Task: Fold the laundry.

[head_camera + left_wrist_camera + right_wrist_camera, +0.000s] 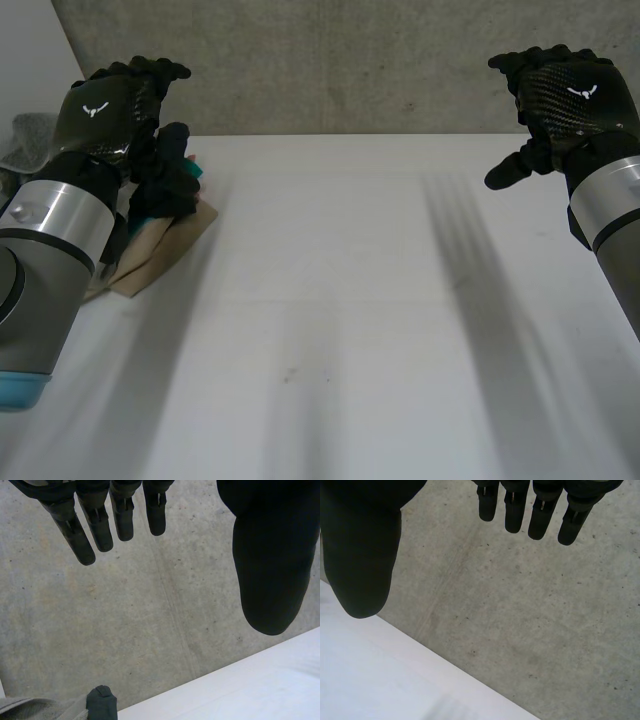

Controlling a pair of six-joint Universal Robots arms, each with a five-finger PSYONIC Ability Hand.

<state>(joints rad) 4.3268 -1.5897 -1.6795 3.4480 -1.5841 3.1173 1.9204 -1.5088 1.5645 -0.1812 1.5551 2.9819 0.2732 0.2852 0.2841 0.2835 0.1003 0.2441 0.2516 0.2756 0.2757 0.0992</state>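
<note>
On the white table (330, 300), at its left side: a heap of laundry (165, 228), tan cloth under dark. Likely soft, light, floppy; best pinched at a loose tan corner. Above the table's far edge: left hand (110, 105) and right hand (570, 95), fingers straight, spread, holding nothing.
</note>
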